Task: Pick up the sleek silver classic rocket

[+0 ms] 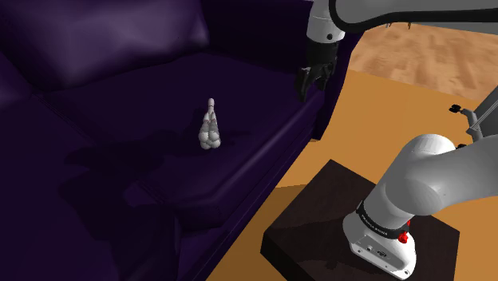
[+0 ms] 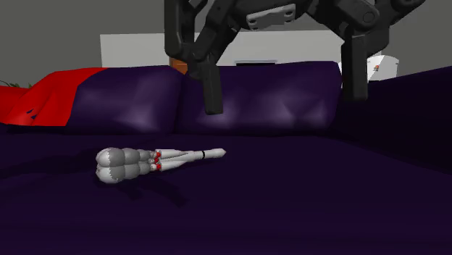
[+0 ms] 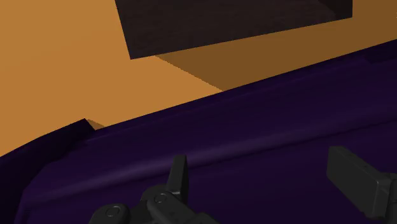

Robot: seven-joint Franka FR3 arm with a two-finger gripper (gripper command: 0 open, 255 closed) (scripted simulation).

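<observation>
Dark purple sofa (image 1: 120, 160) upholstery is seen across most of the shoulder view, with an orange floor (image 1: 383, 112) beyond its front edge. The silver rocket (image 1: 211, 128) is laid on the seat cushion, its nose turned parallel to the backrest. The tool (image 1: 315, 80) is hung from the white arm (image 1: 431, 184) above the sofa's front edge. The rocket is found well apart from the tool, lower and toward the shoulder view's left. The dark stand (image 1: 319, 207) is set on the floor beneath the arm.

In the second exterior view the rocket (image 2: 156, 161) is shown on its side on the seat. Its bulbous grey end points to that view's left and its slim nose to the right. The tool (image 2: 282, 98) is held above it with its black fingers (image 2: 211, 87) spread wide, and nothing is gripped between them. The rocket is placed below the finger on that view's left, untouched. A red cushion (image 2: 51, 94) is seen at the far end of the sofa, well away from the tool.

In the wrist view the tool (image 3: 267, 178) is seen with both fingers standing apart. The sofa's purple edge (image 3: 254, 121) is crossed just ahead of them. Beyond it the floor (image 3: 76, 63) and the stand (image 3: 235, 22) are shown.
</observation>
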